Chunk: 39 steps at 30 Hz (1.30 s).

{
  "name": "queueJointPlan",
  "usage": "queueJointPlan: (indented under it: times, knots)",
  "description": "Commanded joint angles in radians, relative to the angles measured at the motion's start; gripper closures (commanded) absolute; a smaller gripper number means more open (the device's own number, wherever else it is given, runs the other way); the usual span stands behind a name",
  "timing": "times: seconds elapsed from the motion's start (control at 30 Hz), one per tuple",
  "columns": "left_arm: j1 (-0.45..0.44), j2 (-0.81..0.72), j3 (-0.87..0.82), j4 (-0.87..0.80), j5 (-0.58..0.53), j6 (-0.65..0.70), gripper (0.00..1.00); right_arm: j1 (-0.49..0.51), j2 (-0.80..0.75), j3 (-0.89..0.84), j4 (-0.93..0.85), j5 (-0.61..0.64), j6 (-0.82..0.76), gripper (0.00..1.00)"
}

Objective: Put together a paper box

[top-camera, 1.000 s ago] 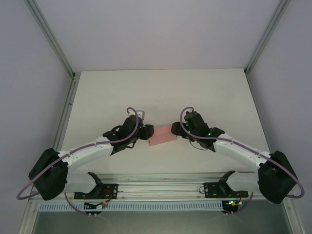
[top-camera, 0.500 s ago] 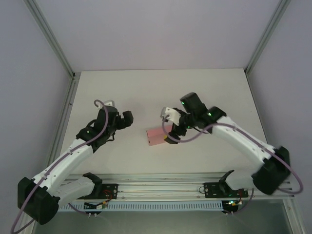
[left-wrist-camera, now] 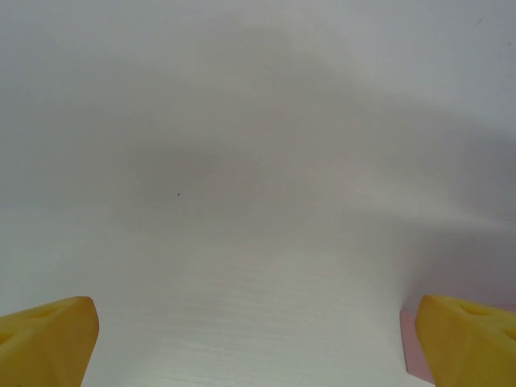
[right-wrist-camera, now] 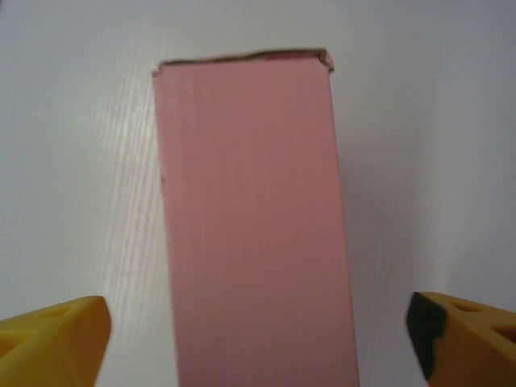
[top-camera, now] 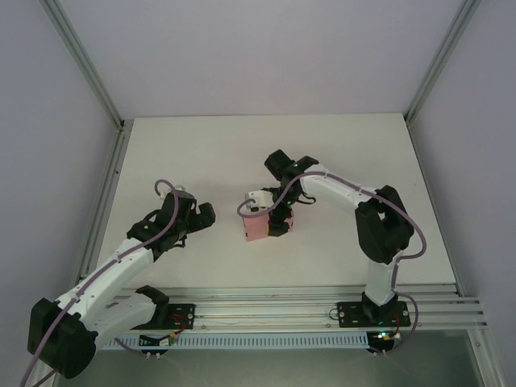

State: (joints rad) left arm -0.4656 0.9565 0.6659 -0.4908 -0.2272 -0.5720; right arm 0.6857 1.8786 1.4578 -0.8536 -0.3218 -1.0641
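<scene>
The paper box (top-camera: 256, 229) is a closed pink rectangular box lying flat on the white table. Seen from the right wrist, the paper box (right-wrist-camera: 254, 226) runs lengthwise away from the camera, its far end slightly ragged. My right gripper (top-camera: 276, 219) hangs over the box and is open. Its yellow fingertips (right-wrist-camera: 52, 343) stand on either side of the box, with bare table showing in both gaps. My left gripper (top-camera: 201, 214) is open over bare table, left of the box. A pink sliver of the box (left-wrist-camera: 409, 348) shows beside its right fingertip (left-wrist-camera: 472, 343).
The white table (top-camera: 339, 153) is walled by grey panels with metal posts (top-camera: 89, 68) at the back corners. The rail with both arm bases (top-camera: 266, 310) runs along the near edge. Purple cables loop off both wrists.
Both grippers have opened wider. The left arm has pulled back to the left. The right arm has swung round and now reaches over the box from the far side.
</scene>
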Motion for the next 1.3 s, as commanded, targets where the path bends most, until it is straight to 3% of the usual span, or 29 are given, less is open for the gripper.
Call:
queueJointPlan:
  times: [0.0,0.1,0.17,0.4,0.6,0.67,0.73,0.9,1.1,1.23,1.27]
  knots:
    - [0.009,-0.032,-0.042,0.005,0.019,-0.032,0.00,0.012,0.012,0.013,-0.004,0.005,-0.031,0.22]
    - [0.009,-0.051,-0.055,0.004,-0.005,-0.052,0.00,0.031,0.013,-0.014,-0.001,0.048,-0.039,0.42]
    - [0.008,-0.063,-0.062,0.013,0.008,-0.056,0.00,0.031,-0.004,-0.038,0.067,0.075,-0.004,0.63]
    - [0.010,-0.090,-0.074,0.004,0.026,-0.066,0.00,0.031,-0.095,-0.099,0.250,0.182,0.059,0.63]
    - [0.010,-0.131,-0.087,-0.016,-0.006,-0.078,0.00,0.032,-0.125,-0.297,0.814,0.709,0.074,0.61]
    - [0.010,-0.140,-0.094,-0.016,-0.008,-0.078,0.00,0.031,-0.106,-0.339,0.952,0.823,0.083,0.63]
    - [0.010,-0.144,-0.092,-0.025,-0.010,-0.069,0.00,0.032,-0.099,-0.354,0.962,0.834,0.139,0.59]
    - [0.010,-0.146,-0.068,-0.058,-0.023,-0.052,0.00,0.050,-0.135,-0.399,0.888,0.727,0.293,0.50]
    - [0.010,-0.147,-0.070,-0.050,-0.020,-0.055,0.00,0.091,-0.190,-0.455,0.766,0.647,0.366,0.23]
    - [0.008,-0.145,-0.053,-0.057,-0.023,-0.043,0.00,0.104,-0.298,-0.476,0.658,0.451,0.447,0.10]
    - [0.010,-0.143,-0.047,-0.056,-0.022,-0.035,0.00,0.104,-0.329,-0.478,0.632,0.380,0.464,0.02]
